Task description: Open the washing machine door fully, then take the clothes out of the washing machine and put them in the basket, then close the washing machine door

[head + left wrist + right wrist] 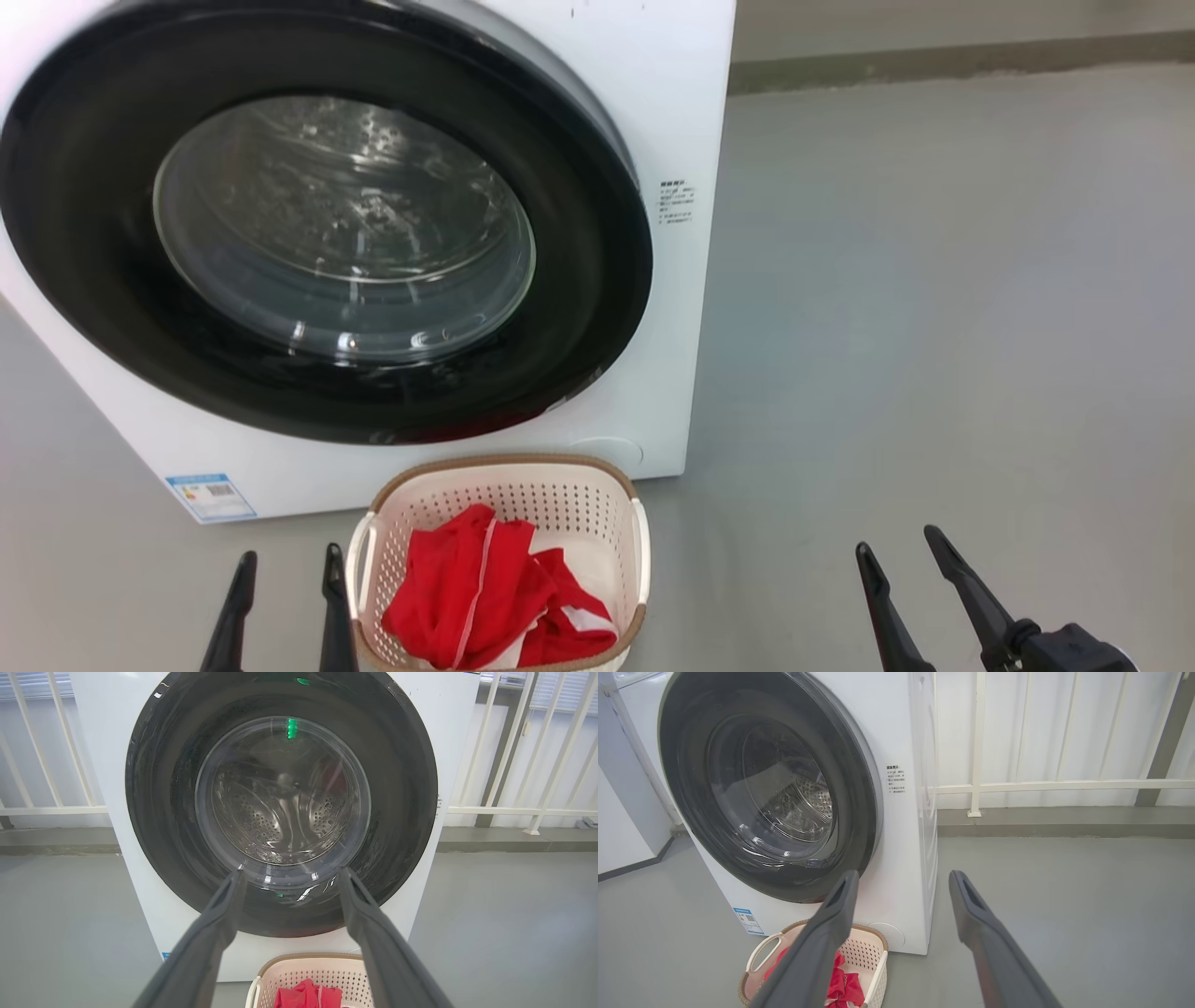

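The washing machine is a white box, and the washing machine door with its black rim and glass bowl lies flat against its front. Red clothes lie in the cream basket on the floor just in front of the machine. My left gripper is open at the basket's left side, apart from it. Well to the basket's right, over bare floor, my right gripper is open and holds nothing. The left wrist view faces the door squarely, with the basket below. The right wrist view has the door and the basket.
Grey floor spreads out to the right of the machine. A white railing runs along the wall behind. A blue label sits at the machine's lower left corner.
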Motion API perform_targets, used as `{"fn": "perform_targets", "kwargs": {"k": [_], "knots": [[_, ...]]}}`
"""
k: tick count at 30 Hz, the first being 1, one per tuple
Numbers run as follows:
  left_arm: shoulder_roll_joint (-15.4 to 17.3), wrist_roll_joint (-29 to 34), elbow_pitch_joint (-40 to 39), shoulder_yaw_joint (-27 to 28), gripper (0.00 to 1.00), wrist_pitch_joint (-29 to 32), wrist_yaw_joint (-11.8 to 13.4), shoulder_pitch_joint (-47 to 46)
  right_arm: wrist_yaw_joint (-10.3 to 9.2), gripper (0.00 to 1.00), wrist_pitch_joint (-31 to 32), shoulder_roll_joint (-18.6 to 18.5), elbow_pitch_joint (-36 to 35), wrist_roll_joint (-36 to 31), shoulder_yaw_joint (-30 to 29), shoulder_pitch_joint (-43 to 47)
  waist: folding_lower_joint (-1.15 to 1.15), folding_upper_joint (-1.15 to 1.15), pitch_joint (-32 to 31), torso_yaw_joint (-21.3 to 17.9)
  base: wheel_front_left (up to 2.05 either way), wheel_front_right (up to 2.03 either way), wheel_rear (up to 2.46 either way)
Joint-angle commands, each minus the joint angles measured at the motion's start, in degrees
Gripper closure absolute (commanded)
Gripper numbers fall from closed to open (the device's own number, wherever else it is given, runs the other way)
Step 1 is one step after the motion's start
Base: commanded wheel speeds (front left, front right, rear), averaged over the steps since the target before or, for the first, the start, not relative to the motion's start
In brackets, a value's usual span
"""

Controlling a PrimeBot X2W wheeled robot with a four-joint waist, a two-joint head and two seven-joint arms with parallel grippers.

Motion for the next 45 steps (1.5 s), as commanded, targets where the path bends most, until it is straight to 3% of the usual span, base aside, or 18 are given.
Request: {"fn": "perform_targets", "kwargs": {"k": [1, 13, 29, 45], "knots": [[0.2, 0.2, -1.7, 2.7, 0.0, -0.5, 0.2, -1.2, -0.15, 0.0, -0.4, -0.1, -1.8, -0.3, 1.2, -0.6, 0.0, 0.0, -0.7, -0.1, 0.0, 0.0, 0.0], [-1.9, 0.7, -0.3, 4.3, 0.0, -0.5, -2.3, 0.1, -0.15, 0.0, -0.4, 0.0, -2.0, 1.1, 0.2, 0.7, 0.0, 0.0, -2.0, 0.2, 0.0, 0.0, 0.0], [-1.9, 1.9, 2.3, 6.6, 0.0, -0.5, -6.0, 0.9, -0.15, 0.0, -0.4, 0.1, -1.8, 1.6, -0.9, 1.4, 0.0, 0.0, -2.9, 0.3, 0.0, 0.0, 0.0], [-1.9, 2.4, 2.6, 7.0, 0.0, -0.5, -7.7, 1.0, -0.15, 0.0, -0.3, 0.1, -1.6, 1.7, -1.4, 1.9, 0.0, 0.0, -3.5, 0.4, 0.0, 0.0, 0.0]]}}
